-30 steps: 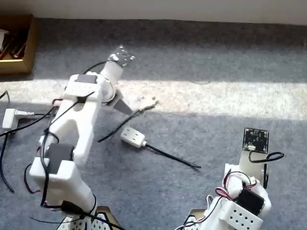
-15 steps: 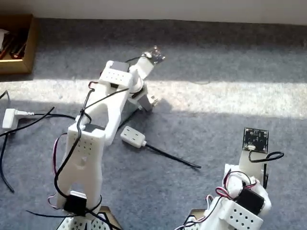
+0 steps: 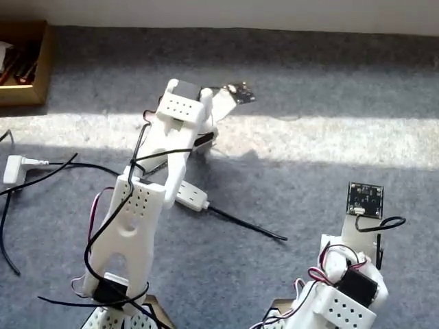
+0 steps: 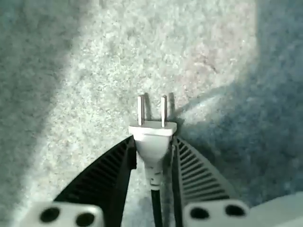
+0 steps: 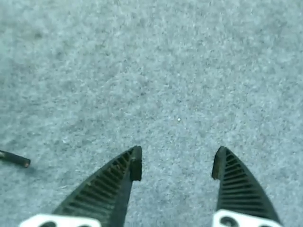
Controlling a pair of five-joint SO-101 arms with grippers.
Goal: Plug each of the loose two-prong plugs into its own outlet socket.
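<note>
Over the sunlit strip of the grey carpet, toward its far edge, the left arm stretches out long, and its tool is pinching the white two-prong plug by the body, prongs pointing away from the tool and black cord trailing back between the fingers. Down at the near edge the right arm sits folded, its tool partly open above the carpet. Mid-carpet, the white outlet socket lies flat, partly tucked under the left arm, and a second white plug lies by the left edge.
</note>
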